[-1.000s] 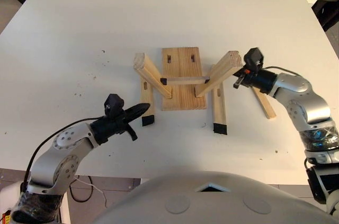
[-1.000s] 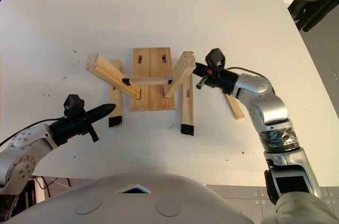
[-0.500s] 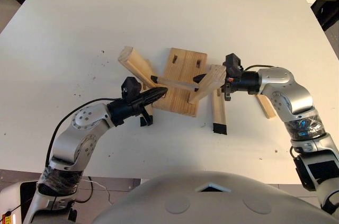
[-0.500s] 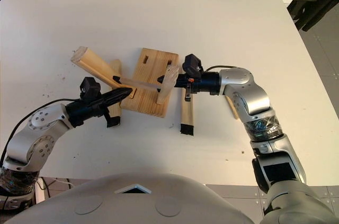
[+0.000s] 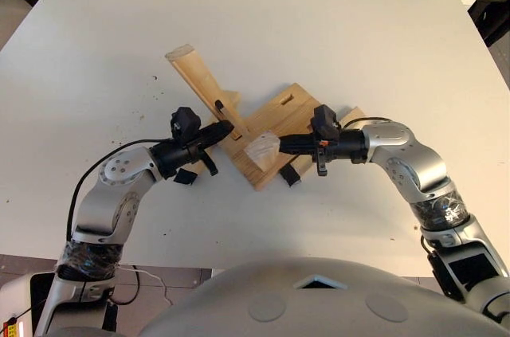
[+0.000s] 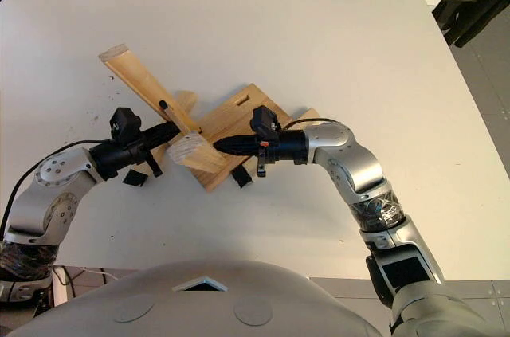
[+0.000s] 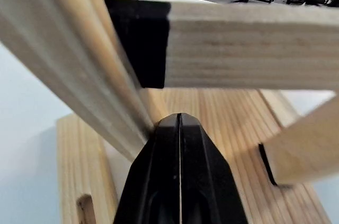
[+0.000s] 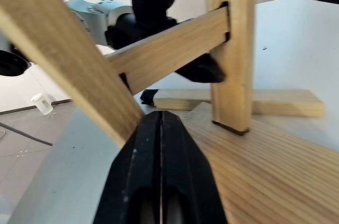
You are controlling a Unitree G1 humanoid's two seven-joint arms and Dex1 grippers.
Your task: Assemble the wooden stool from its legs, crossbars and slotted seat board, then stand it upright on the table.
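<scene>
From the head: lying skewed on the table (image 5: 96, 42), the slotted seat board (image 5: 279, 112), two legs rising from it, the far leg (image 5: 199, 82) slanting away to the left, the near leg (image 5: 263, 148) leaning toward the robot. Left gripper (image 5: 225, 126) nosed against the far leg low down; right gripper (image 5: 288, 143) at the near leg from the right. One slot (image 5: 287, 99) holding nothing. From the left wrist: fingers (image 7: 153, 181) pressed together, pinching nothing, touching the far leg just under the crossbar (image 7: 249, 49). From the right wrist: fingers (image 8: 137, 181) likewise pressed together and empty, tucked beneath the near leg, its long axis crossing the tool. Each arm nearest its own leg; probably a spread grasp needed before righting.
</scene>
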